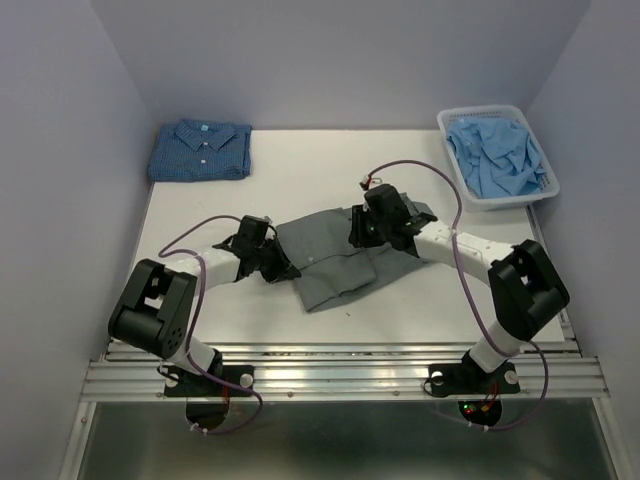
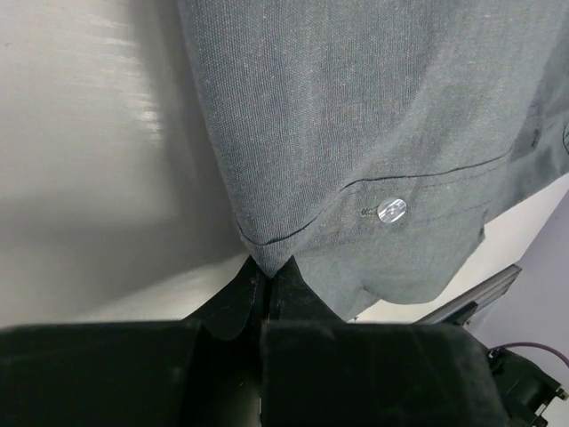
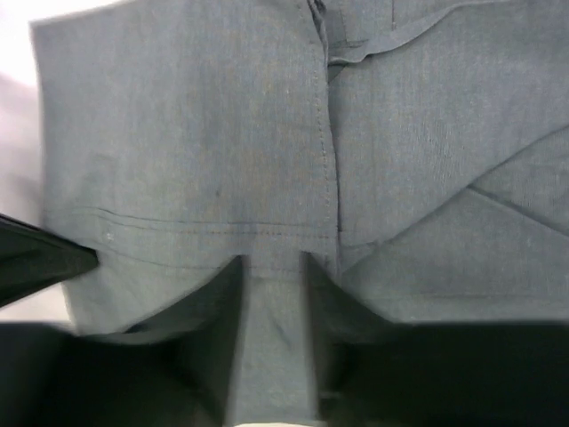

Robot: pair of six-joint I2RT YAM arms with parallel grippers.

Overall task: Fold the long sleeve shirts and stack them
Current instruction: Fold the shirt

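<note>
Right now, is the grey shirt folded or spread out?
Partly folded: the grey shirt lies rumpled, layers overlapping, not a neat packet like the blue checked shirt.

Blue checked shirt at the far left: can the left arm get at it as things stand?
Probably not yet. Nothing stands between the arm and the blue checked shirt, but the left gripper is shut on a corner of the grey shirt and would have to let go first.
</note>
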